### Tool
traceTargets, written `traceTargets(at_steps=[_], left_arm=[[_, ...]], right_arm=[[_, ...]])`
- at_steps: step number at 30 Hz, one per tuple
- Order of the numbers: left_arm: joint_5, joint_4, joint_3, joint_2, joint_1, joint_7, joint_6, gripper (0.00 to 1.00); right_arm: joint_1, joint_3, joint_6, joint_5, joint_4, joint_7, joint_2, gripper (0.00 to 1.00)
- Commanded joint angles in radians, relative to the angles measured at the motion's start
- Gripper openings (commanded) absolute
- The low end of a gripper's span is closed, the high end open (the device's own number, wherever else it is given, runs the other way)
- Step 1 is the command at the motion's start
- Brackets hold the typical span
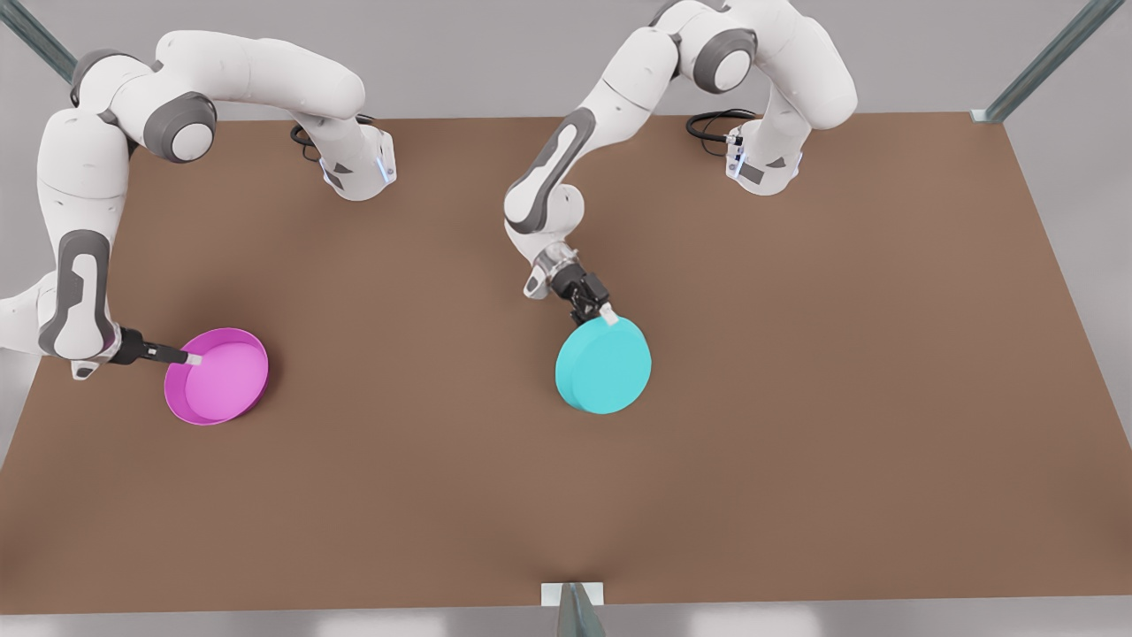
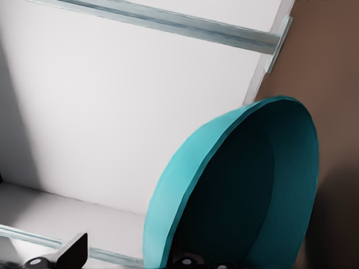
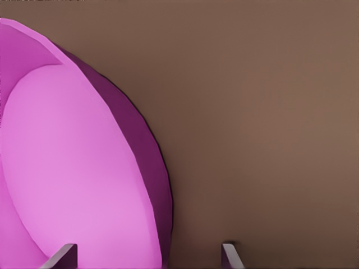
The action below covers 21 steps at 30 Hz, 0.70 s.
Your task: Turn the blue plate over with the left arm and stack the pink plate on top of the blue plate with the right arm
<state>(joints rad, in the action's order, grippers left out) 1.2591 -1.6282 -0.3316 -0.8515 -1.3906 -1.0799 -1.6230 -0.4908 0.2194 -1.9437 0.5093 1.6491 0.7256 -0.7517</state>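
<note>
Front view, centre frame: your left gripper [image 1: 600, 312] stands open around the upper rim of the blue plate [image 1: 604, 365]. The plate is tilted up, its flat base facing the camera. In the left wrist view the hollow inside of the blue plate [image 2: 247, 196] faces the wrist, so judge the flip as under way, not yet set down.

Front view, lower left: your right gripper [image 1: 192, 359] sits at the left rim of the pink plate [image 1: 218, 378], which rests on the brown table [image 1: 796, 398] well apart from the blue one, hollow side up. In the right wrist view the two fingertips [image 3: 63, 256] stand apart with the rim of the pink plate [image 3: 73, 168] between them. You cannot tell whether they have closed on it or merely straddle it.

Handling, as judgement:
- Both plates look like stiff, light, smooth plastic, so expect them to be slippery at a pinch
- The raised rim is the only sensible hold; the flat base offers nothing to pinch
- A one-point rim grip may let the plate swing, so keep the pinch deep on the wall
- Equal sizes mean the stack needs close centring

No brands, labels or legible writing on plates, arms or table
</note>
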Motion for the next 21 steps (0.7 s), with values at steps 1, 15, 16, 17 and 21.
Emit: traceTargets(at_steps=[1, 15, 16, 17, 21], left_arm=[[-0.113, 0.005, 0.005, 0.0, -0.007, 0.0, 0.0, 1.0], [-1.459, 0.565, 0.152, 0.255, 0.738, 0.677, 0.173, 1.0], [-1.459, 0.565, 0.152, 0.278, 0.864, 0.82, 0.232, 1.0], [-1.452, 0.565, 0.148, 0.293, 0.929, 0.937, 0.268, 1.0], [-1.235, 0.484, 0.459, 0.427, 1.335, 1.046, 0.241, 1.0]], right_arm=[[0.0, 0.0, 0.0, 0.0, 0.0, 0.0, 0.0, 0.9], [0.012, 0.0, 0.008, -0.014, -0.017, 0.003, 0.002, 0.56], [0.014, 0.0, 0.006, -0.014, -0.018, 0.003, 0.002, 0.56], [0.012, 0.0, 0.006, -0.015, -0.023, 0.003, 0.002, 0.56], [0.012, 0.0, -0.003, -0.017, -0.032, 0.005, -0.006, 0.54]])
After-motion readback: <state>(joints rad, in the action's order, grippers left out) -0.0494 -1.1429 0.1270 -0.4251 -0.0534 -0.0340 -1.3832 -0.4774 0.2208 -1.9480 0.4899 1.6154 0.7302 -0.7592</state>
